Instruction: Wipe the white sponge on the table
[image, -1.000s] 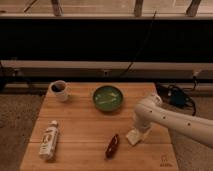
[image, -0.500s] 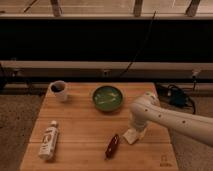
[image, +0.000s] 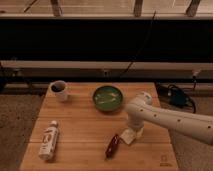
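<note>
The white sponge (image: 129, 137) lies on the wooden table (image: 80, 125), right of centre, partly covered by my gripper (image: 133, 131). The gripper comes down from the white arm (image: 170, 120) that enters from the right, and it sits on top of the sponge, pressing it to the tabletop. The sponge's whole front left part shows.
A dark red oblong object (image: 112, 146) lies just left of the sponge. A green bowl (image: 108, 98) stands behind it. A white cup (image: 59, 90) is at the back left and a white labelled bottle (image: 48, 140) lies at the front left. A dark logo mark (image: 163, 162) is near the front right corner.
The arm and gripper have slid left across the table with the sponge under them, closer to the dark red object.
</note>
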